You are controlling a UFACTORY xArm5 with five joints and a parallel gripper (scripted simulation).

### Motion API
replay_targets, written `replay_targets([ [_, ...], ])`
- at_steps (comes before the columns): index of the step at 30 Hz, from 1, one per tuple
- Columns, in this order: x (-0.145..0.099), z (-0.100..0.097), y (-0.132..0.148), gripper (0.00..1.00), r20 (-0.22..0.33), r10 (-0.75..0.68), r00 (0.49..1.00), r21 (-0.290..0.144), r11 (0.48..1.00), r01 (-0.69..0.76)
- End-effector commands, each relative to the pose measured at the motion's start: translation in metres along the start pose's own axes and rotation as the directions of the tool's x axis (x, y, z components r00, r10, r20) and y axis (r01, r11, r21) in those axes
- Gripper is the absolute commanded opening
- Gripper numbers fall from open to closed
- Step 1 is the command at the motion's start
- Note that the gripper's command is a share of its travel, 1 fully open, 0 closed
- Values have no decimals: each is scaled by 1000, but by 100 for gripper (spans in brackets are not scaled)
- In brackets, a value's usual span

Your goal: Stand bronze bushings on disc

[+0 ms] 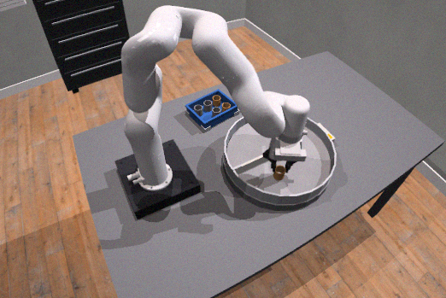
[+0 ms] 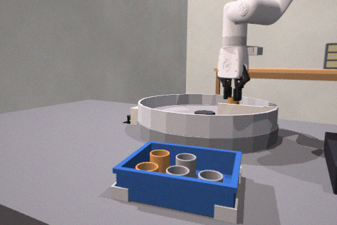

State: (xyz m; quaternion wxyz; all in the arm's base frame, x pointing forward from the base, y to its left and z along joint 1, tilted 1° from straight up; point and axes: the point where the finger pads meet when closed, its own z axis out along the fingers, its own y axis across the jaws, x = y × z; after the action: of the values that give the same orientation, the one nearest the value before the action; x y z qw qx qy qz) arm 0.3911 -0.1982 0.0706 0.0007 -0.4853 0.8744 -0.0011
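Note:
My gripper (image 1: 282,167) is shut on a bronze bushing (image 1: 279,172) and holds it upright, low inside the turntable (image 1: 279,162), over the disc on the side away from the crate. In the exterior view the gripper (image 2: 233,96) shows with the bushing (image 2: 232,100) partly hidden behind the turntable's rim; I cannot tell if it touches the disc. The dark hub (image 2: 204,112) lies apart from it. The blue crate (image 2: 179,177) holds two bronze bushings (image 2: 159,160) (image 2: 146,166) and three steel bushings (image 2: 186,161) (image 2: 177,170) (image 2: 210,175). The crate also shows in the top view (image 1: 212,108).
The turntable has a raised rim (image 2: 206,123) and a radial divider wall (image 1: 249,163). The arm's black base plate (image 1: 155,178) stands left of the turntable. A black drawer cabinet (image 1: 80,25) stands on the floor behind the table.

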Motion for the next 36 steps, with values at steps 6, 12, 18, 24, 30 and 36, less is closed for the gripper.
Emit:
replay_targets([
  [6,0,3,-1,0,0,0,1000,4,1000,0],
  [12,0,3,-1,0,0,0,1000,4,1000,0],
  [18,0,3,-1,0,0,0,1000,4,1000,0],
  [24,0,3,-1,0,0,0,1000,4,1000,0],
  [30,0,4,-1,0,0,0,1000,4,1000,0],
  [36,0,5,-2,0,0,0,1000,4,1000,0],
])
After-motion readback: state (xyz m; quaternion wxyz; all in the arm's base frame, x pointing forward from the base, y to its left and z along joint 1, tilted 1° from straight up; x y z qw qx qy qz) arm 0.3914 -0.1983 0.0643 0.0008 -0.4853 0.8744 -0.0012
